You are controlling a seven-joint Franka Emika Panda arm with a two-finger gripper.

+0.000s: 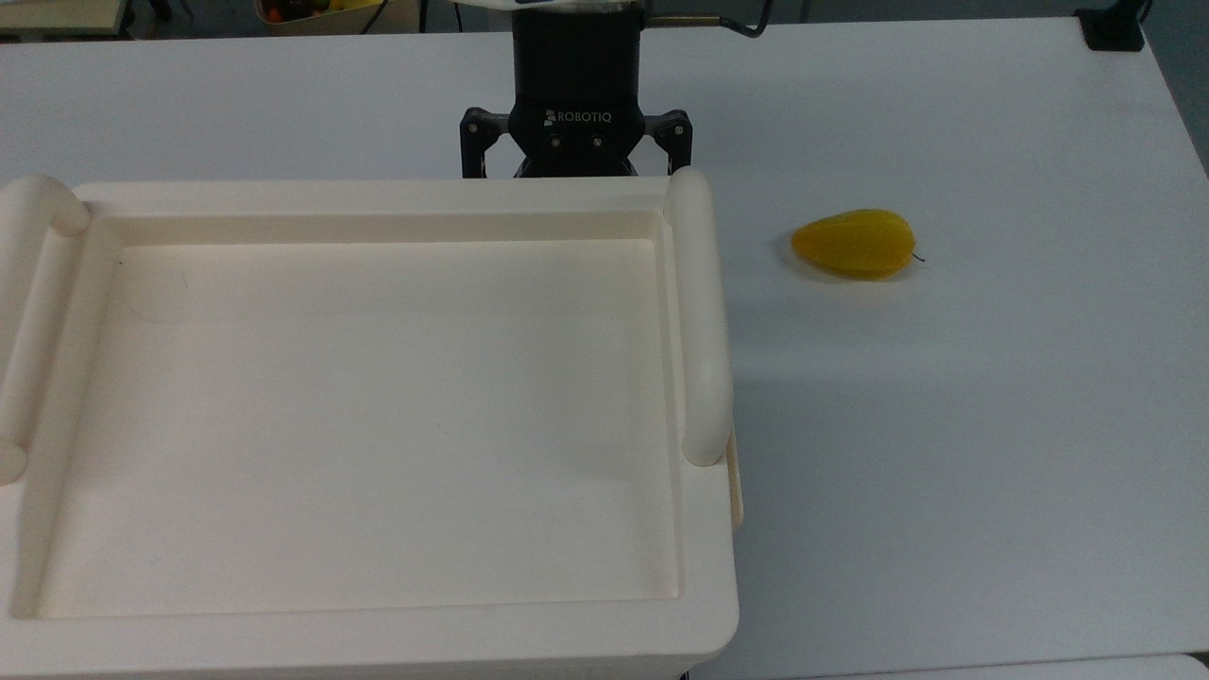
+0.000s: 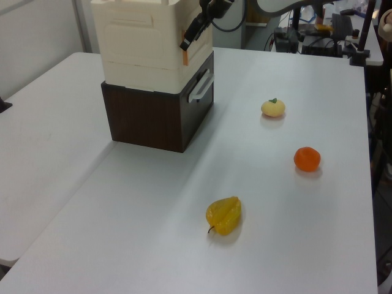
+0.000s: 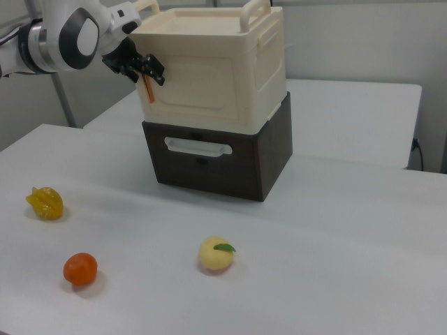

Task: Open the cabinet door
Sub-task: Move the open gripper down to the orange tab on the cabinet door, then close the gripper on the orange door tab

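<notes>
Right view, near to far: an orange fruit (image 3: pixel 80 269) and a pale yellow fruit w/ green leaf (image 3: pixel 216 254) sit at the front of the white table (image 3: pixel 335 279), well apart. A yellow starfruit (image 3: pixel 45 202) lies farther back, toward the right view's left. Behind them is a dark brown drawer unit (image 3: pixel 220 157) w/ a white handle; the cabinet (image 3: pixel 209 66) is stacked on top of it.

The cabinet door (image 3: pixel 199 84) is the cream front panel above the drawer handle, flush w/ the box, i.e. closed. An orange tab (image 3: pixel 148 89) shows at the door's edge on the right view's left.

The gripper (image 3: pixel 148 70) is up against that edge, by the tab. Its black fingers (image 2: pixel 190 35) angle down toward the tab in the left view. The pincer is wide open and grips nothing; can't tell whether it is starting to close.
</notes>
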